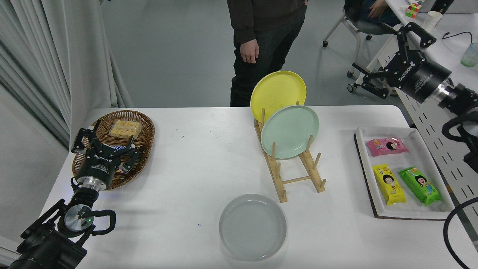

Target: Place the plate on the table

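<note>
Lying flat near front edge of table [194,164], plate [253,226] is seen, bare white surface all round. Right gripper [392,56] raised beyond far right corner, fingers spread wide, nothing held. Left gripper [102,144] parked over basket [145,127], fingers open, empty.

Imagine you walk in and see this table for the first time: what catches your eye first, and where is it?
Probably the yellow plate and mint green plate, upright in the wooden rack at the table's centre-right. Next, the pale grey plate lying flat near the front edge, and the right gripper hanging open off the far right corner, holding nothing.
</note>
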Tool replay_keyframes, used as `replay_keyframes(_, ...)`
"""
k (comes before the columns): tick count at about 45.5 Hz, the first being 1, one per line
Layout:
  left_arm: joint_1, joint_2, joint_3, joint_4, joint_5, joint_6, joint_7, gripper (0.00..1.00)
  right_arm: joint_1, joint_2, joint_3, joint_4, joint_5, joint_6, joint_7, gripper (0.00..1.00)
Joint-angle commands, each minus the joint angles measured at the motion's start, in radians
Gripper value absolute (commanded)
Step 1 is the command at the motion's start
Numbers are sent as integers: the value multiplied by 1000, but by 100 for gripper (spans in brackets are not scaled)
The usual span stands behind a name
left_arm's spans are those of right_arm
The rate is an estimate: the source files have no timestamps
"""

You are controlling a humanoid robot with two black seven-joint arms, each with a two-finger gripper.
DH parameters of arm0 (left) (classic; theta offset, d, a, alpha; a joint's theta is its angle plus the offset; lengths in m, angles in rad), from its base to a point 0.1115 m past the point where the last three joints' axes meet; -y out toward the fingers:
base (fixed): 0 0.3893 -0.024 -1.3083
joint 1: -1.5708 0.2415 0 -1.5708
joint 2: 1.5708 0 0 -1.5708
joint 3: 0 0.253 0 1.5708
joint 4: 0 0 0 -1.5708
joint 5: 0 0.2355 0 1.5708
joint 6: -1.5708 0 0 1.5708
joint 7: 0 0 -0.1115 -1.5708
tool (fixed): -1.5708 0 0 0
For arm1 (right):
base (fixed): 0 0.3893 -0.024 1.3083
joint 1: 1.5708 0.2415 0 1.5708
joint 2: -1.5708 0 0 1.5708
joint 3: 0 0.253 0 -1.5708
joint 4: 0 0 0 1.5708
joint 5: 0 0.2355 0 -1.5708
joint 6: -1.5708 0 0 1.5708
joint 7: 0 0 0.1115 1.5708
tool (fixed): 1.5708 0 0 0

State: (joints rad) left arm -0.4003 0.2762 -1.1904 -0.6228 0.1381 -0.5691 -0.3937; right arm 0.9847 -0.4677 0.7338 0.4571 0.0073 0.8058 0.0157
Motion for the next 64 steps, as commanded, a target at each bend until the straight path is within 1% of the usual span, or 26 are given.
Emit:
replay_keyframes(1,0,0,0,0,0,0,-1,98,-77,26,61,-1,-12,-40,13,100)
replay_keyframes(10,0,0,0,0,0,0,-1,98,-181,43,116,14,-12,-51,9,100)
replay_keyframes(24,0,0,0,0,0,0,-1,98,-216,120,248,-5,-10,-60,10,100)
replay_keyframes(27,0,0,0,0,0,0,-1,98,-247,120,272,0,-12,-103,12,100)
replay_keyframes(32,0,0,0,0,0,0,-1,98,-277,121,291,17,-15,-217,15,100)
replay_keyframes(33,0,0,0,0,0,0,-1,98,-290,120,300,38,-15,-265,18,100)
replay_keyframes(37,0,0,0,0,0,0,-1,98,-313,118,306,101,-15,-347,23,100)
replay_keyframes(39,0,0,0,0,0,0,-1,98,-333,116,306,132,-16,-369,29,100)
replay_keyframes(46,0,0,0,0,0,0,1,98,-426,110,314,195,-67,-359,75,100)
replay_keyframes(50,0,0,0,0,0,0,-1,98,-481,115,363,219,-70,-341,110,100)
replay_keyframes(55,0,0,0,0,0,0,-1,98,-552,120,452,233,-78,-286,116,100)
replay_keyframes(61,0,0,0,0,0,0,-1,98,-590,136,515,245,-93,-238,118,100)
replay_keyframes(64,0,0,0,0,0,0,-1,98,-620,164,591,252,-95,-224,118,100)
